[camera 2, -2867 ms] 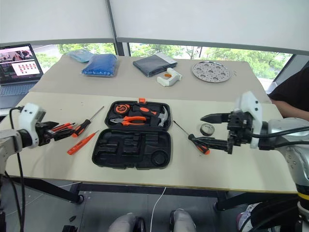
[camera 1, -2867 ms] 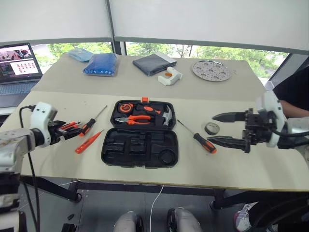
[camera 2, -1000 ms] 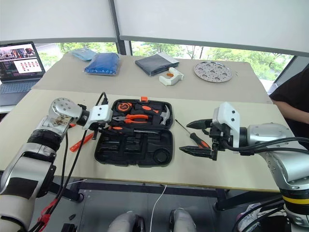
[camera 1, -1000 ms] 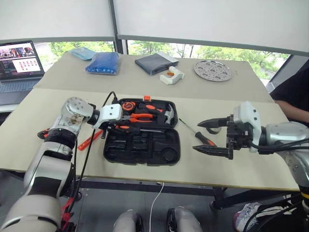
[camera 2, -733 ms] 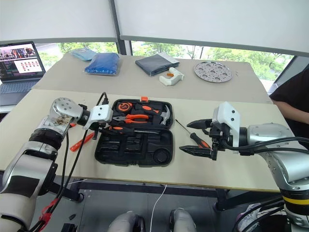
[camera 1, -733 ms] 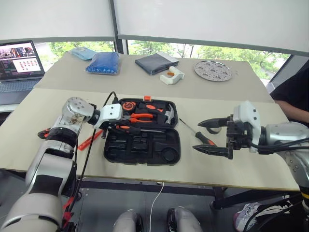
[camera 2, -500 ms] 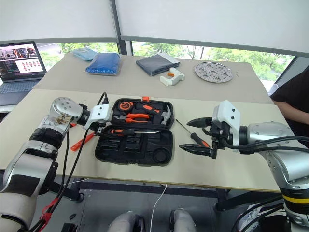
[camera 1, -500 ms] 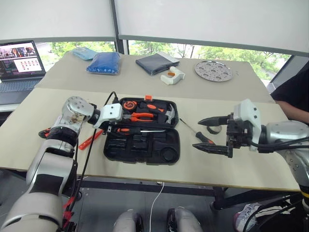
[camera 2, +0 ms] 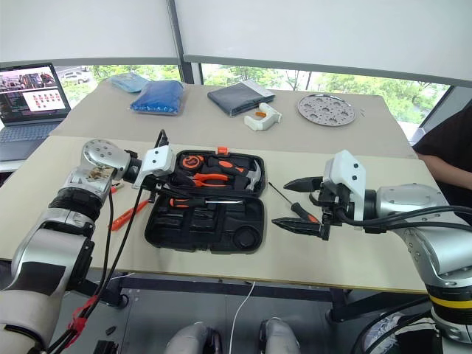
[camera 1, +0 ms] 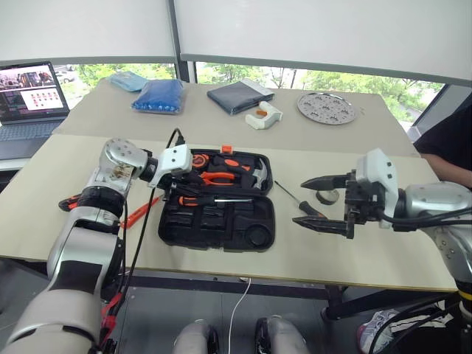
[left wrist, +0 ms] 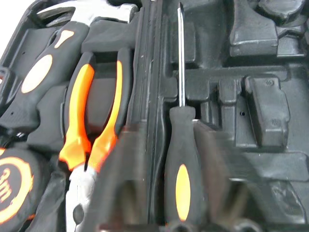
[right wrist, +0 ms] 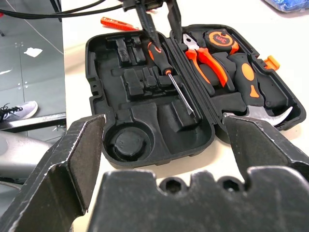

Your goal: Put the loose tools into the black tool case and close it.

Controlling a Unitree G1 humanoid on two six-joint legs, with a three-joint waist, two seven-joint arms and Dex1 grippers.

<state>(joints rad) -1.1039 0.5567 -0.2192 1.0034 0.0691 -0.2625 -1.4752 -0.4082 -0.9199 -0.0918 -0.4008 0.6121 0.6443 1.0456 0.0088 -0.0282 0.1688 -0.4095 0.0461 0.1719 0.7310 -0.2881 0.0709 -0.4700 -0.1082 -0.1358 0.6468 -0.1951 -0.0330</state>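
The black tool case (camera 1: 221, 230) lies open in the middle of the table. One black-and-orange screwdriver (camera 1: 210, 199) rests in its front half, along the hinge. My left gripper (camera 1: 183, 190) hovers over that screwdriver's handle (left wrist: 181, 183), closing, with a blurred finger on each side. My right gripper (camera 1: 299, 200) hangs open and empty to the right of the case. Behind it on the table lie a second screwdriver (camera 1: 304, 208) and the small black tape roll (camera 1: 327, 197). A thin orange tester screwdriver (camera 1: 136, 214) and the utility knife (camera 1: 70, 200) lie left of the case.
The lid half holds pliers (camera 1: 214, 177), a hammer (camera 1: 254, 173) and a tape measure (camera 1: 195, 161). At the back of the table are a laptop (camera 1: 29, 92), a blue bag (camera 1: 157, 94), a dark pouch (camera 1: 237, 96), a white holder (camera 1: 262, 116) and a round metal plate (camera 1: 327, 108).
My left gripper carried a screwdriver from the table's left side to the case, let go of it by the hinge and lifted slightly. The right gripper has moved a little to the left.
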